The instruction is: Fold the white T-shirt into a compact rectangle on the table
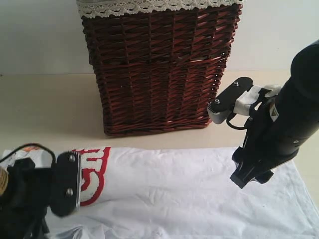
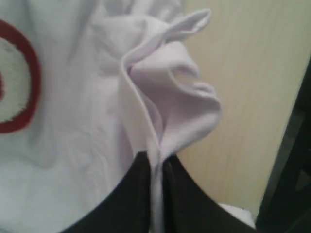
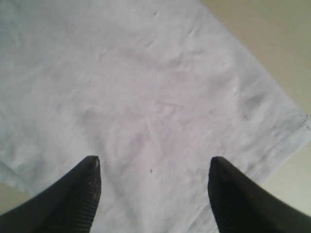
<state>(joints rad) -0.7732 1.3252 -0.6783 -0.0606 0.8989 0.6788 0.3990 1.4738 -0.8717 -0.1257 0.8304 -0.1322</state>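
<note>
The white cotton T-shirt with red-outlined lettering [image 1: 189, 189] lies spread along the near edge of the pale beige desk [image 1: 45, 104], in front of a dark red-brown wicker basket [image 1: 159, 74]. The black left fingers [image 2: 136, 194] are clenched on a raised fold at the shirt's edge. The black right fingers [image 3: 82, 194] stand released, wide apart, over flat cloth near a hem.

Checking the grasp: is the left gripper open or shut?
Shut; the left gripper pinches a raised fold of the white cotton T-shirt.
</note>
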